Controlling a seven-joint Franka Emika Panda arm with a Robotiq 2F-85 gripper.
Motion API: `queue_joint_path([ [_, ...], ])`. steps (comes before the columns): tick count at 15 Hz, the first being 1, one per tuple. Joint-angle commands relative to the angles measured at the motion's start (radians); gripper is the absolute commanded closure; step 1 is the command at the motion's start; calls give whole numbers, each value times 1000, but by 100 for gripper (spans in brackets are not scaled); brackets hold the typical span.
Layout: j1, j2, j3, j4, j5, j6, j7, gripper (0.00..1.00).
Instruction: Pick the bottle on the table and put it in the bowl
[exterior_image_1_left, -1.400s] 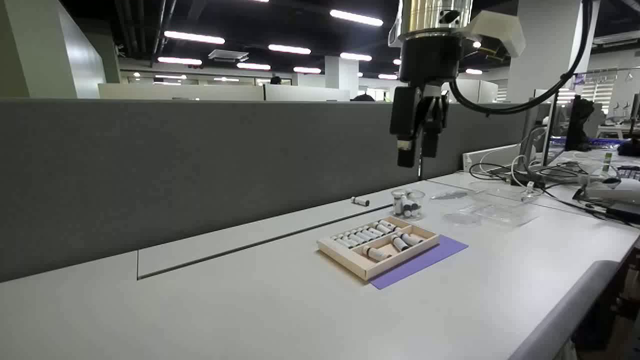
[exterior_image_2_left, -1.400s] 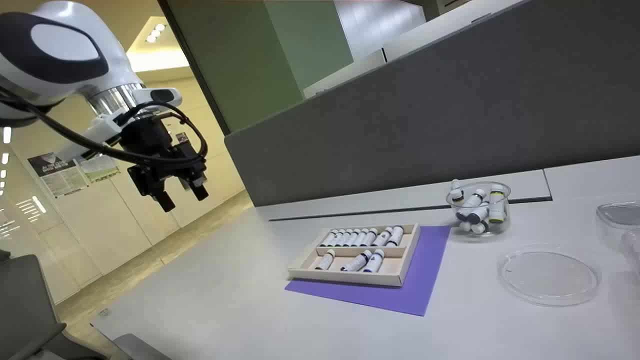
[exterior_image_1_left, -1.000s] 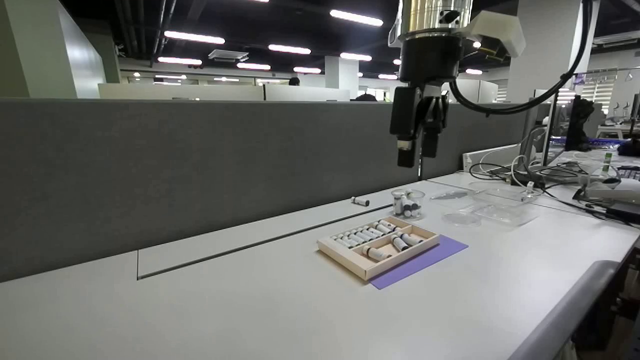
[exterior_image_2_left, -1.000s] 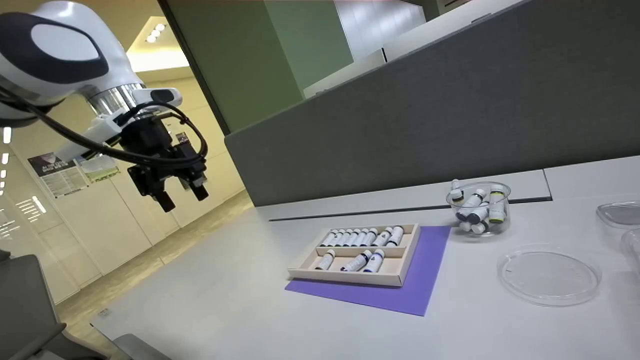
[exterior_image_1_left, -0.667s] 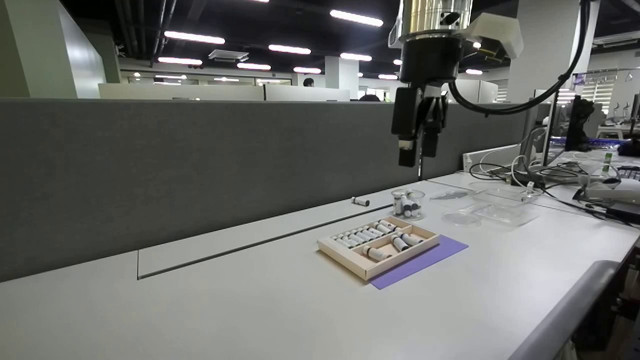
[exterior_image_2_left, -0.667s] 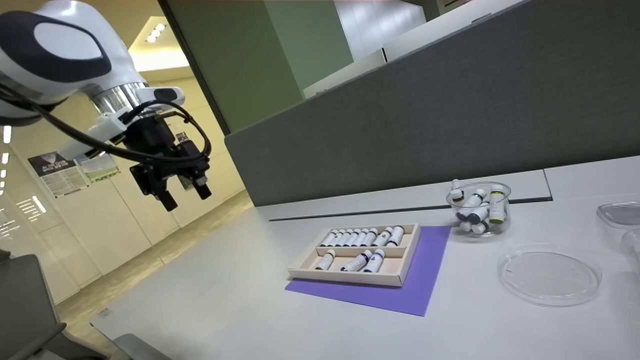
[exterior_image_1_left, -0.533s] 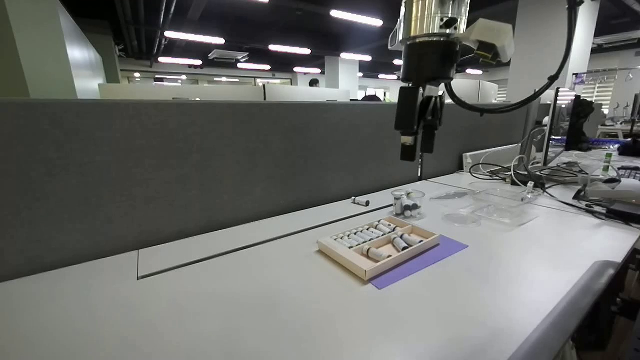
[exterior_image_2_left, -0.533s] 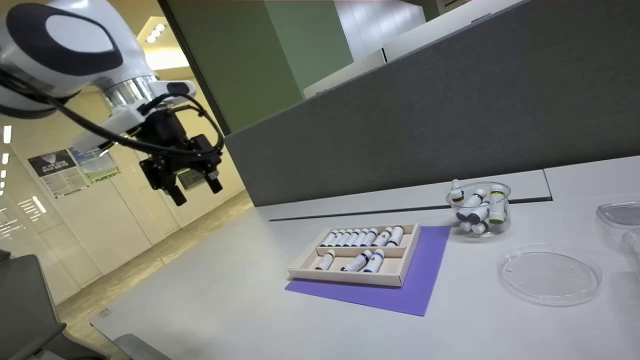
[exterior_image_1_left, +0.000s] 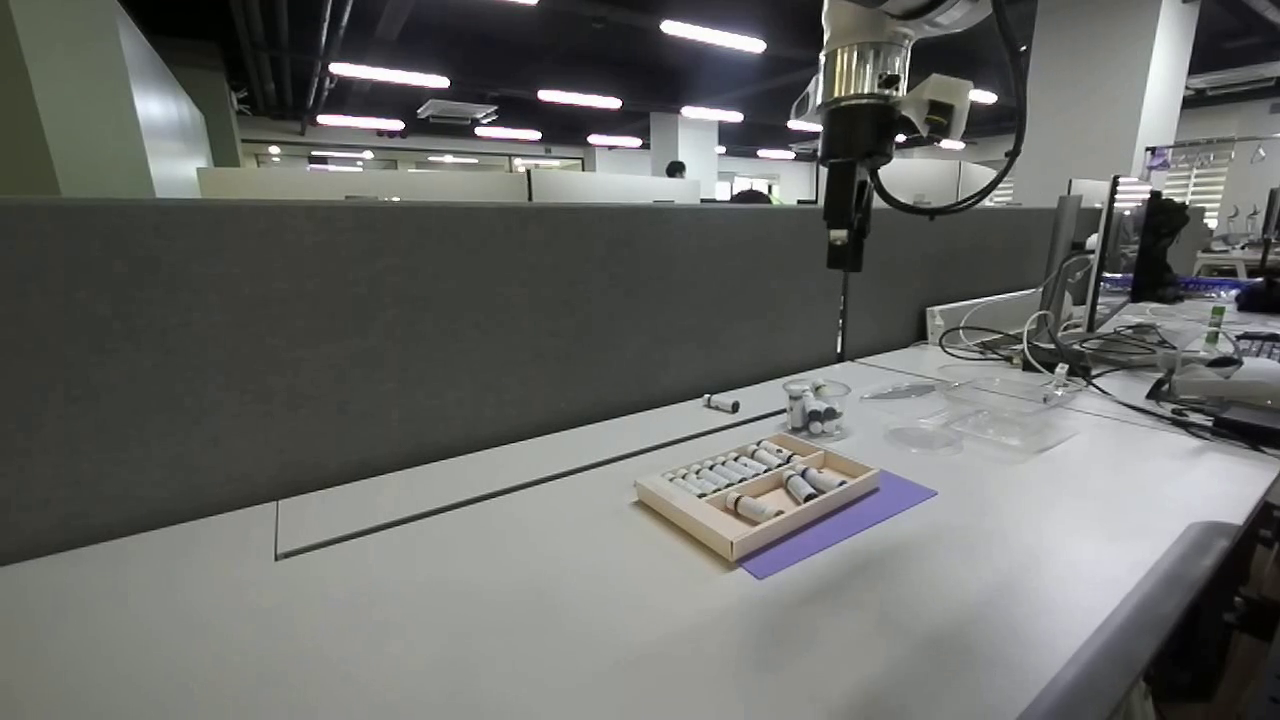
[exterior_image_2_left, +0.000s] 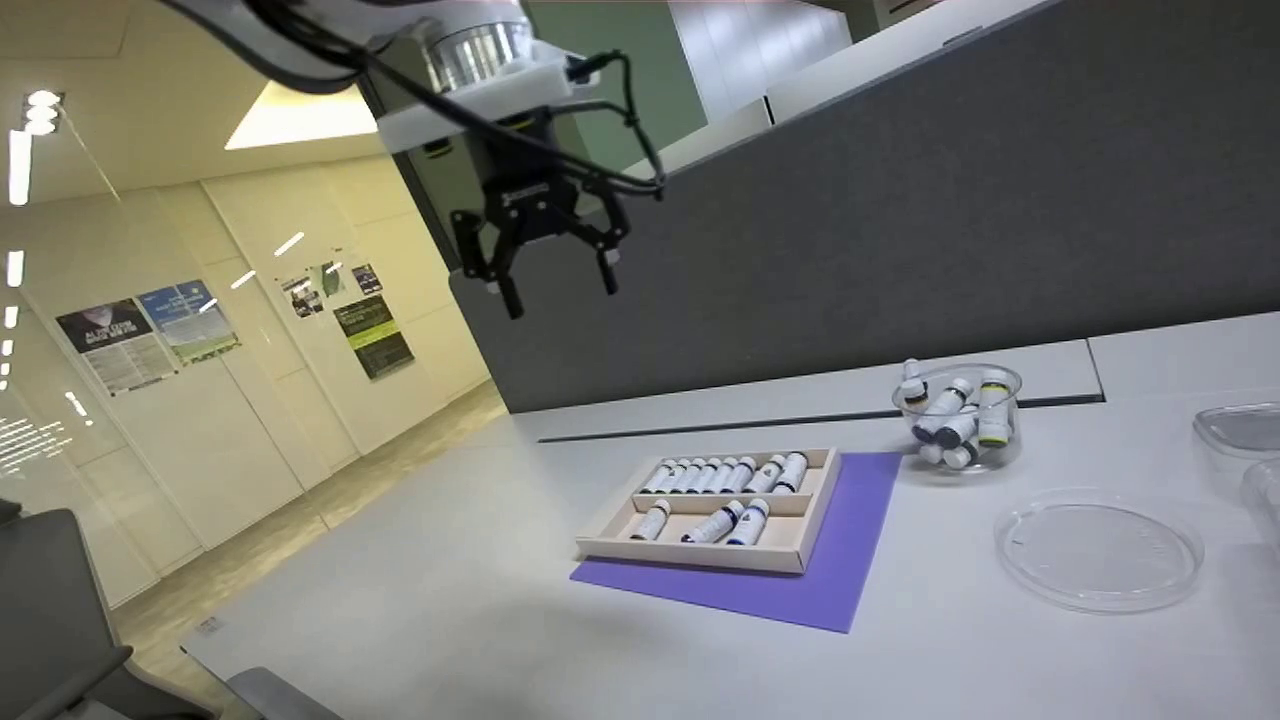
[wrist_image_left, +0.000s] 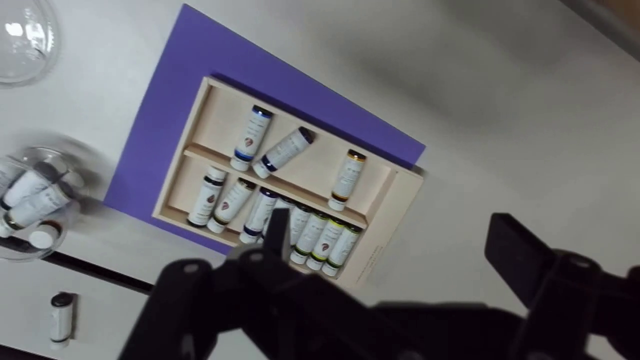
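**Claw (exterior_image_2_left: 561, 291) hangs with jaws spread above the bench (exterior_image_2_left: 420, 610), and a single bottle (exterior_image_1_left: 721, 403) lies near the partition (exterior_image_1_left: 450, 330)**

In both exterior views the claw is high over the bench, well apart from all the things on it. Its two fingers (wrist_image_left: 517, 255) stand wide from each other, as the wrist view shows.

The single bottle is lying on its side on the bench, outside the bowl (exterior_image_2_left: 1003, 453), between a dark groove (wrist_image_left: 97, 272) and the grey partition. It has a white body with a dark end. The clear bowl stands near to it and contains several similar bottles (exterior_image_2_left: 995, 410); how many, I cannot tell exactly.

The wooden tray (wrist_image_left: 389, 220) is divided in two compartments. In one of them a row of bottles (exterior_image_2_left: 707, 475) lies side by side; in the other there are three bottles (exterior_image_2_left: 713, 522), two close together and one apart. Below the tray is a purple sheet (exterior_image_2_left: 862, 530), which shows beyond its edges. A clear round dish (exterior_image_2_left: 1100, 555) is near the bowl.
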Motion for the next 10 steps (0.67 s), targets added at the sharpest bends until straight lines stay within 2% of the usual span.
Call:
queue_joint_path([
  [1, -73, 179, -14, 256, -2, -137, 1, 0],
  [3, -112, 256, -16, 371, 2, -189, 81, 0],
  [4, -110, 165, 7, 228, -4, -113, 10, 0],
  [7, -140, 243, 8, 331, -6, -153, 38, 0],
  [10, -137, 253, 10, 341, -6, -157, 50, 0],
])
